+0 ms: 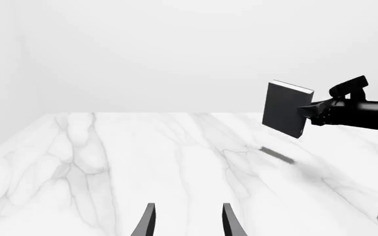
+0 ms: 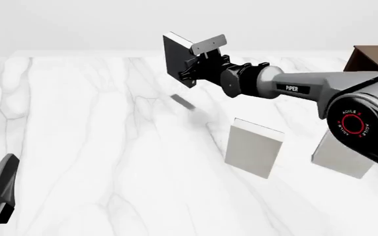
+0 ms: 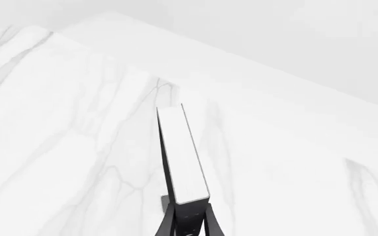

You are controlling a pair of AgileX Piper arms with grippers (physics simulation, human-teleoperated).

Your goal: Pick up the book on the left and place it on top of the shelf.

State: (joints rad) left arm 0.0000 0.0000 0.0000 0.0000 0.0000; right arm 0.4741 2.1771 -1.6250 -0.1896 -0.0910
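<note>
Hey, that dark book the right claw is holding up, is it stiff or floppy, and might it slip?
The book probably is stiff: pinched at one edge by the right claw, it stays flat above the table without sagging. It seems light for its size. Slipping looks possible, since only a narrow strip is gripped.

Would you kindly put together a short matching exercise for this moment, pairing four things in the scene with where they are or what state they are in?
Things:
1. the book
2. left gripper
3. the shelf
4. nearer pale book

Places or states:
A. open and holding nothing, low at the table's near left
B. standing on the table, in front of the right arm
C. held in the air above the table, clamped by the right gripper
D. at the far right edge of the front view, mostly cut off

Pairs: 1-C, 2-A, 3-D, 4-B
</note>
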